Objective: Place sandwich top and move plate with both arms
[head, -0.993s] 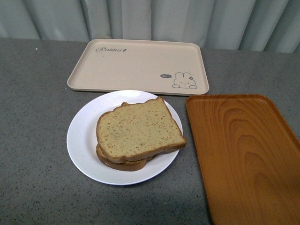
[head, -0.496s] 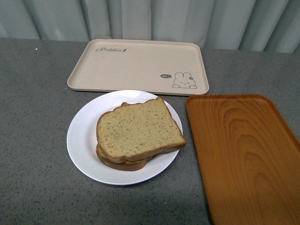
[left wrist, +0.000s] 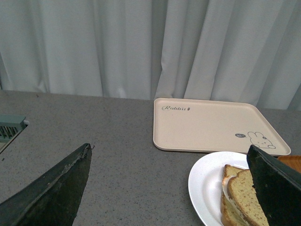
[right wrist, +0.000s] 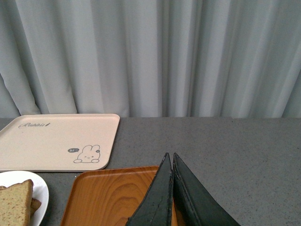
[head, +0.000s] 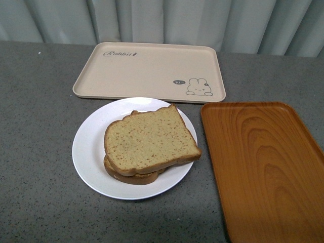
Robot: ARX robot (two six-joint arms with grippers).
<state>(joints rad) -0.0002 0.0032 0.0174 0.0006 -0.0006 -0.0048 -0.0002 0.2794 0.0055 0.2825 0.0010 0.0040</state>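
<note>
The sandwich top, a plain tan speckled slice with a brown crust, lies on a lower slice on the round white plate in the middle of the grey table. Neither arm shows in the front view. In the left wrist view my left gripper is open, its jaws wide apart above the table beside the plate and the sandwich top. In the right wrist view my right gripper is shut and empty over the wooden tray; the plate's rim and the sandwich top show there too.
A beige rabbit tray lies behind the plate, close to its far rim. An orange-brown wooden tray lies right of the plate. Grey-white curtains hang along the table's far edge. A vent grille sits in the table.
</note>
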